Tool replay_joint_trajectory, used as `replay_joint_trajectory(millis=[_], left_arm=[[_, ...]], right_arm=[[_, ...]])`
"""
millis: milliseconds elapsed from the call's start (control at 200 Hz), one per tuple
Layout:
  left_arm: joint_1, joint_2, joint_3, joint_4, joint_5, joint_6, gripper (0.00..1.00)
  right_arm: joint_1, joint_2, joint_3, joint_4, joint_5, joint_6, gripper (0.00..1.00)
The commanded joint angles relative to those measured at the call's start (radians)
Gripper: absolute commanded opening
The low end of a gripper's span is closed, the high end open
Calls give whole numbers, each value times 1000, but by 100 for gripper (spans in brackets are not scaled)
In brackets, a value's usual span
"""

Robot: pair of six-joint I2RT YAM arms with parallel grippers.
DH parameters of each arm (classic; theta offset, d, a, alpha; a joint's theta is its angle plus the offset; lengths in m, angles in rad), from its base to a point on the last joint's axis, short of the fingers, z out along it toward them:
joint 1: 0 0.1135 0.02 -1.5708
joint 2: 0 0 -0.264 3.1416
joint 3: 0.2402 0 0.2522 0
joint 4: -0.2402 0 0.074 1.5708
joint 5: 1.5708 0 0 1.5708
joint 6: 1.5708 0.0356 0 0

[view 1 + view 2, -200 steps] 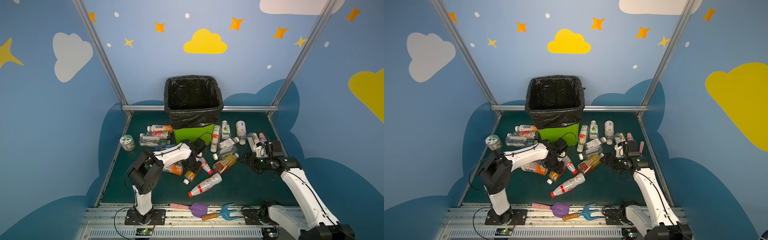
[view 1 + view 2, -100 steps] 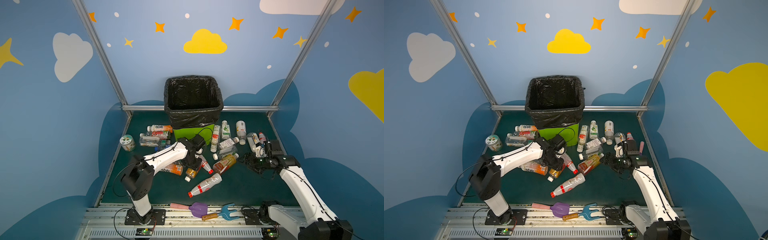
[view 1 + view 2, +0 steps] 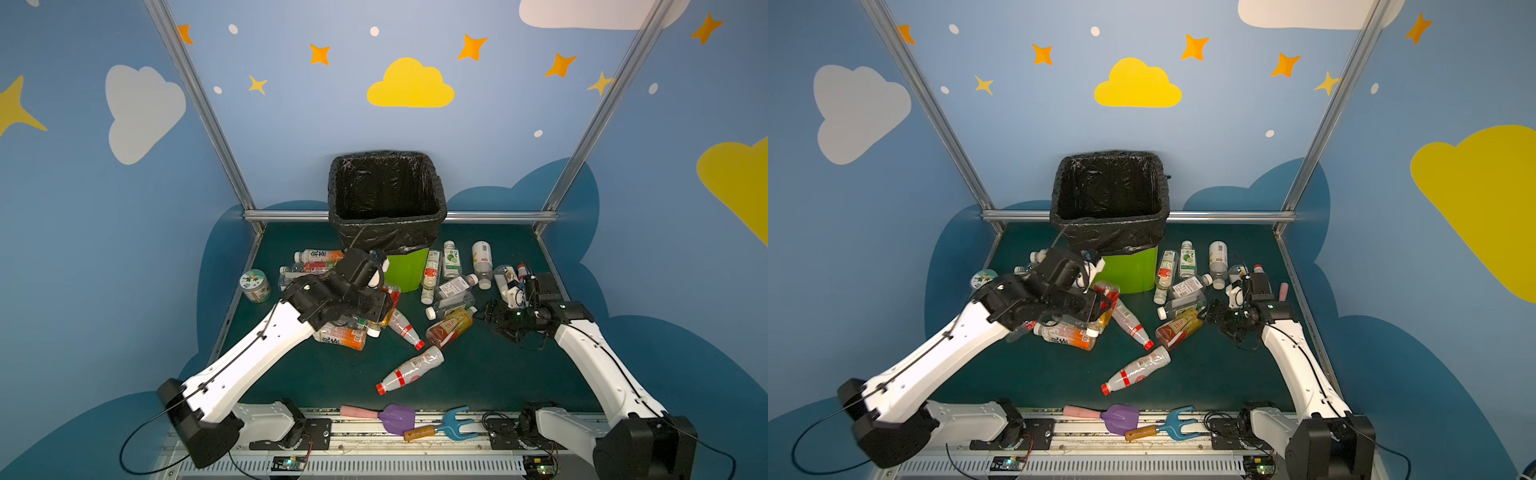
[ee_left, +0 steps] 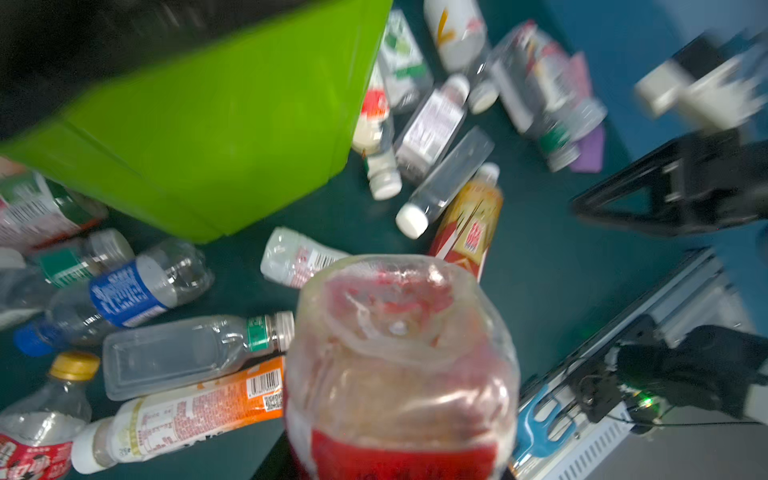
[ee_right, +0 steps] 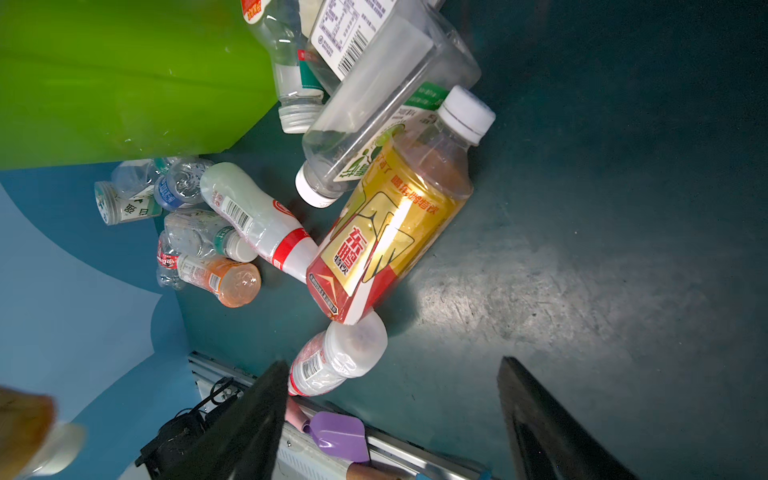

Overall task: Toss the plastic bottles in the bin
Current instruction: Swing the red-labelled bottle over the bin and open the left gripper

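Left tool [image 3: 385, 305] grips a red-labelled bottle [image 4: 401, 353] beside the bin [image 3: 405, 270].
Right tool [image 5: 392, 363] stands released, empty, near the gold-labelled bottle [image 5: 390, 232].

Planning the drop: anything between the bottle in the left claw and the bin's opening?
Only the bin itself: the red-labelled bottle in the left claw hangs beside its green wall, below the bag-covered rim. Nothing else visible.
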Motion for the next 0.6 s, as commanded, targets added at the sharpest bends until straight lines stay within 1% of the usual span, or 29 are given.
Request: replay_joint_trajectory(millis=[0,65,140,235,335,345,365,380,396,406,421,481,541,561,591], left_arm=[[3,-34,108,112,-49,35,49],[5,-7,190,153,-75,109,49],[25,67,303,199,-96,214,49],[122,217,482,254,-43,295,48],[253,422,729,278,53,282,48],[264,441,770,272,60,277,50],[282,496,846,247,71,265,61],[293,538,907,224,76,255,79],[300,578,972,195,77,245,94],[302,605,1018,173,75,240,99],[305,645,1092,134,70,234,100],[297,792,1406,-26,34,217,100],[280,882,1668,-146,-15,200,100],[274,875,1676,-154,-42,195,100],[268,819,1600,-136,-74,189,100]], right_arm=[[-4,16,44,17,-27,-17,78],[-4,24,59,20,-34,-17,78],[-3,33,77,21,-42,-18,78],[-4,40,99,15,-52,-24,78],[-4,40,109,12,-56,-28,78],[-5,39,111,11,-54,-28,78],[-4,40,112,10,-56,-30,78],[-6,40,113,7,-56,-29,78],[-4,39,115,6,-57,-30,78],[-4,40,115,5,-57,-31,78],[-5,40,117,0,-57,-33,78],[-4,32,116,-11,-54,-35,79],[-5,18,104,-14,-48,-32,79],[-4,13,99,-14,-46,-28,79],[-5,6,89,-12,-44,-23,79]])
